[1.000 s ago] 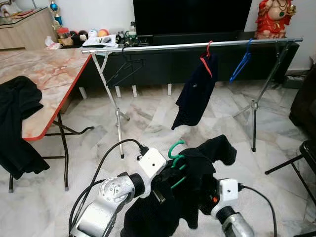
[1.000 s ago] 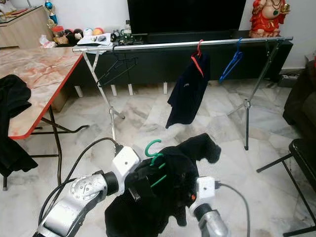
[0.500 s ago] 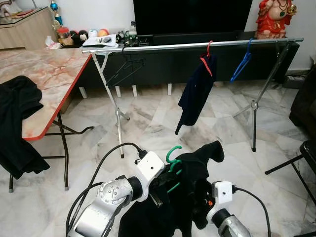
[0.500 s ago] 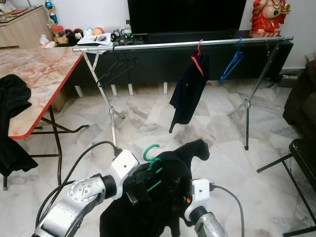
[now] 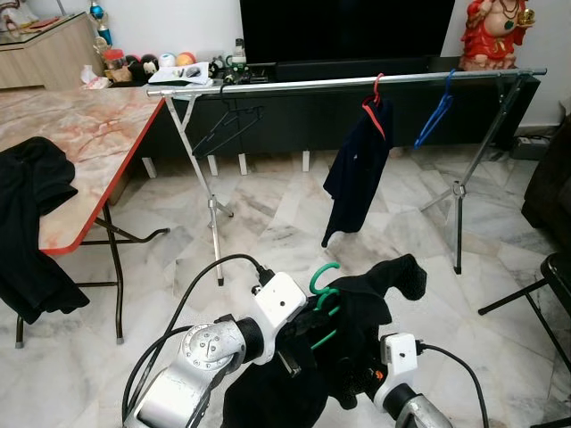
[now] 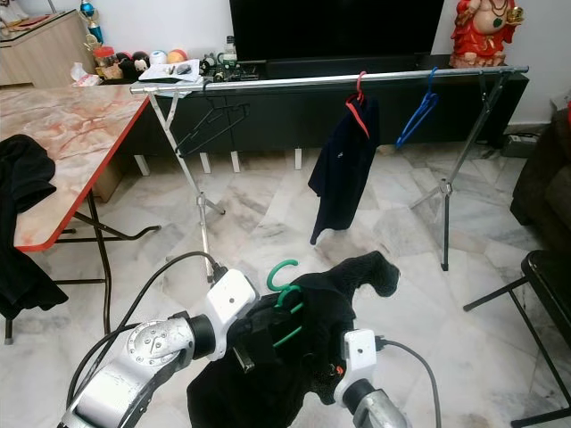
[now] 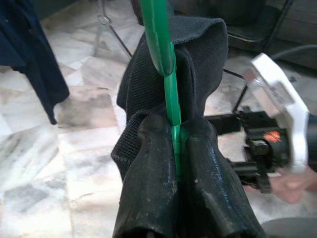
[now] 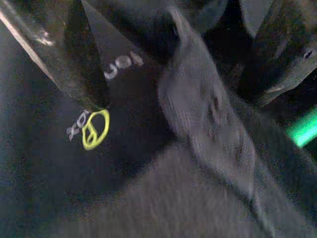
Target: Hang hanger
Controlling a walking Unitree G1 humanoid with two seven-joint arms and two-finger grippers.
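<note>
While the left gripper (image 7: 176,148) pinches the thin green plastic hanger (image 5: 323,303) between its two black fingers (image 7: 153,163), clamped tight on the stem just under the hook, a black knitted garment (image 5: 357,330) drapes over that hanger and bunches around the fingertips. Seen from the head, hanger and garment sit low at about 6 o'clock, in front of the robot's chest, with the green hook curling up at 12 o'clock from the cloth and one dark sleeve sticking out toward 2 o'clock. At 4 o'clock from the hanger, the right gripper (image 8: 173,84) reaches into the same garment; its fingers (image 8: 74,54) stand apart with a fold of dark cloth lying between them, and a small yellow printed logo (image 8: 95,129) shows on the fabric by one tip.

Well beyond, toward 12 o'clock, a long silver metal clothes rail (image 5: 348,82) spans crossed legs over the white marble floor (image 5: 268,223). On it hang an empty black wire hanger (image 5: 227,125) at 11 o'clock, a navy shirt on a red hanger (image 5: 359,165) at 12 o'clock and an empty blue hanger (image 5: 434,116) at 1 o'clock. At 9 o'clock stands a marble-patterned table with a red edge (image 5: 89,134), with a black cloth (image 5: 31,223) slumped over its near corner
</note>
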